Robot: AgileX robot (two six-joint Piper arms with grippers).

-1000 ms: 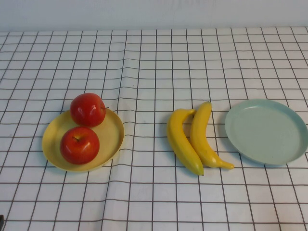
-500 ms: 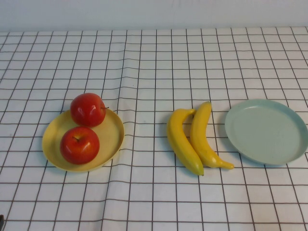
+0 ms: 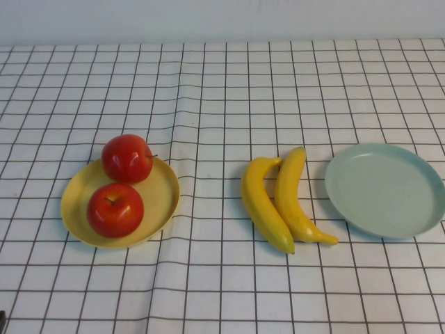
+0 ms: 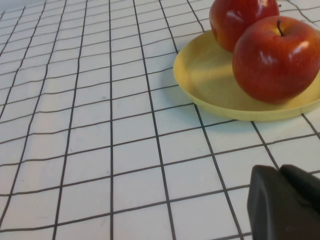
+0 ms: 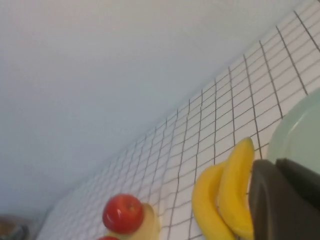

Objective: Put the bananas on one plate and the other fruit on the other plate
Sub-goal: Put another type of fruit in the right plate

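Note:
Two red apples (image 3: 127,158) (image 3: 115,209) sit on the pale yellow plate (image 3: 73,209) at the left. Two yellow bananas (image 3: 264,205) (image 3: 295,198) lie side by side on the cloth in the middle, just left of the empty pale blue-green plate (image 3: 386,191). Neither gripper shows in the high view. My left gripper (image 4: 280,170) is shut and empty over the cloth, short of the yellow plate (image 4: 210,75) and its apples (image 4: 277,60). My right gripper (image 5: 275,162) is shut and empty, held away from the bananas (image 5: 235,190) and the blue-green plate (image 5: 295,135).
A white cloth with a black grid (image 3: 222,104) covers the table, with a raised crease running down its middle-left. A pale wall stands behind the far edge.

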